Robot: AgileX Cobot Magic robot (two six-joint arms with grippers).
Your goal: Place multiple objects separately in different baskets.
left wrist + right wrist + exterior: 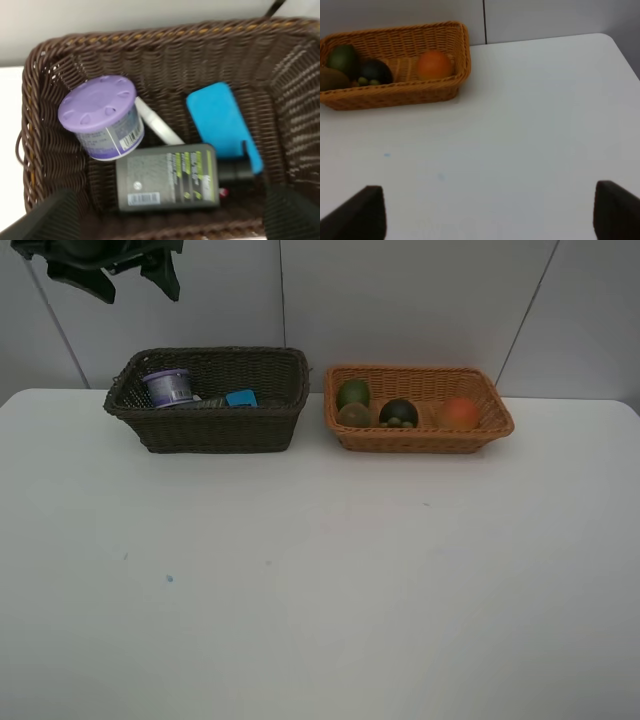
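A plain white tabletop point(320, 590) is filling most of the high view, with a pale panelled wall sitting behind it and nothing loose lying out front.

All the sorting stuff is sitting in the two baskets along the upper part of the frame. The dark brown basket point(150, 425), upper left, is holding the household bits: the purple-lidded jar point(168, 386), the blue eraser block point(241, 398), and, showing up in the left wrist view, the dark green pump bottle point(167, 177) lying flat with the white pen point(157, 125) tucked between it and the jar. The orange-tan basket point(420, 440), just beside it upper centre-right, is carrying the fruit: green fruit point(352, 393), brown kiwi point(353, 415), dark mangosteen point(398, 413) and orange-red fruit point(459, 412). So it's looking like goods one side, fruit the other, and I'd guess the job is basically wrapped up.

The left claw point(170, 220) is hanging above the brown basket with its jaws spread wide and gripping nothing. The right claw point(490, 215) is hovering over bare tabletop, equally wide and empty, with the fruit basket sitting well away from it.
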